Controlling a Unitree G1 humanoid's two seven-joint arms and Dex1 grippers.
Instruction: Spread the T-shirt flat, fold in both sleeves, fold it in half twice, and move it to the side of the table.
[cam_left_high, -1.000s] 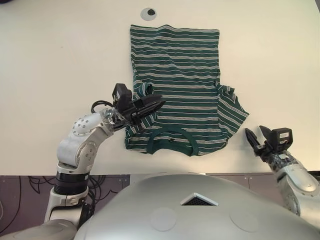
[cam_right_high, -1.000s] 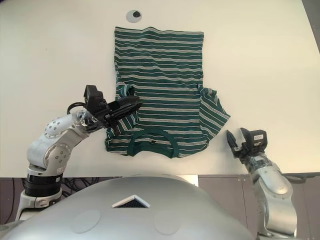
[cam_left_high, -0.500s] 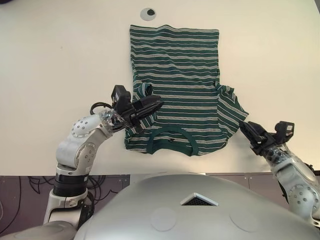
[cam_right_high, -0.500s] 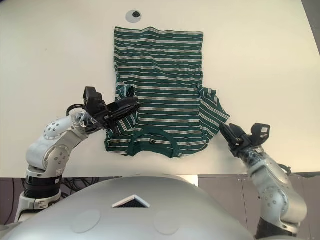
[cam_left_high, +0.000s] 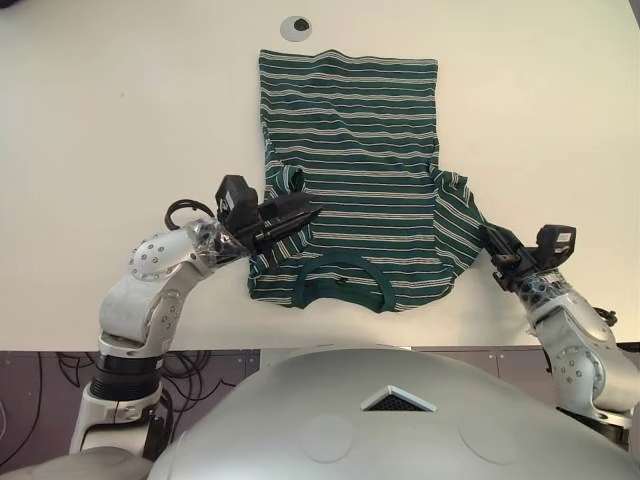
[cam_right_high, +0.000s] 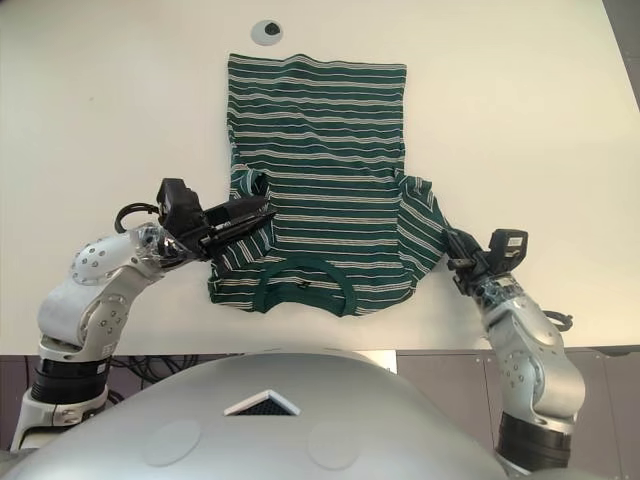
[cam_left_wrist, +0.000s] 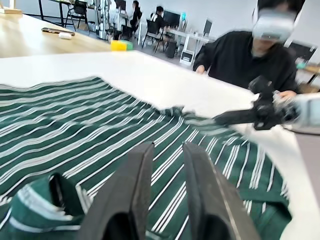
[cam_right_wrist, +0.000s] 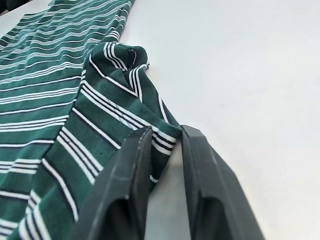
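Pinching the right sleeve (cam_left_high: 462, 215) of the T-shirt (cam_left_high: 350, 150) is the right hand (cam_left_high: 493, 243); the left hand (cam_left_high: 308, 208), partly open, is hovering over the left sleeve (cam_left_high: 285, 182).

My head pair looks steeply down from the near edge of the plain white table (cam_left_high: 120, 130), taking in the whole green white-striped T-shirt (cam_left_high: 350, 170); both eyes share that scene, offset slightly sideways. The left wrist camera sits low behind the left gripper (cam_left_wrist: 168, 148), facing across the shirt toward the right gripper (cam_left_wrist: 222, 119) and the room beyond. The right wrist camera rides very close behind its own gripper, low over the sleeve edge that my head views also cover.
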